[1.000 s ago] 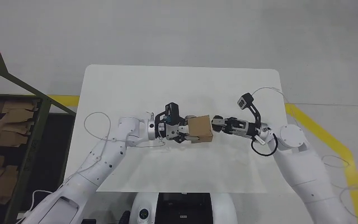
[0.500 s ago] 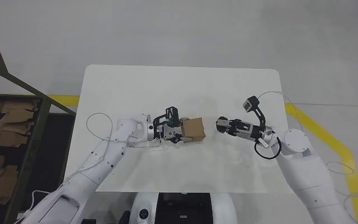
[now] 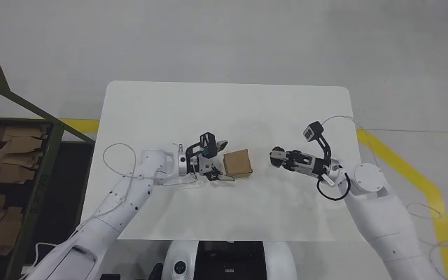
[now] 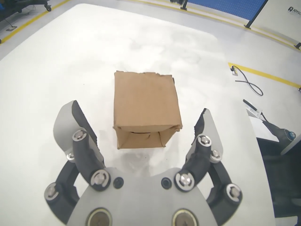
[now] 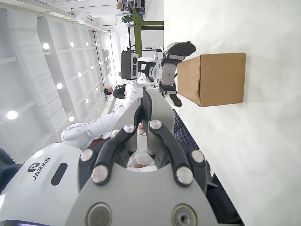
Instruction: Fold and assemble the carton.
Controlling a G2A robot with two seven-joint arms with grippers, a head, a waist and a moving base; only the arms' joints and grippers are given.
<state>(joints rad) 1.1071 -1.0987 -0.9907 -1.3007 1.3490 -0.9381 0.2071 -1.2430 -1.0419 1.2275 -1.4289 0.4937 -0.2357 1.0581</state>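
The carton (image 3: 238, 162) is sitting on the table (image 3: 294, 112), resting on one face with nothing gripping it. The left gripper (image 4: 140, 107) is hanging just beside one end of the carton, its jaws spread wide to either side of that end without touching the cardboard. The right gripper (image 5: 145, 95) is lying off the opposite end of the carton, apart from it, its jaws pressed together on nothing. The end facing the left gripper is looking unfinished: its flaps are sitting tucked inward and the top edge is bowing slightly, but the step in hand is probably letting go of the set-down carton and backing the left gripper away. Doing it well is likely calling for the right gripper keeping clear, and the left one drawing straight back with its jaws wide rather than dragging the light carton.
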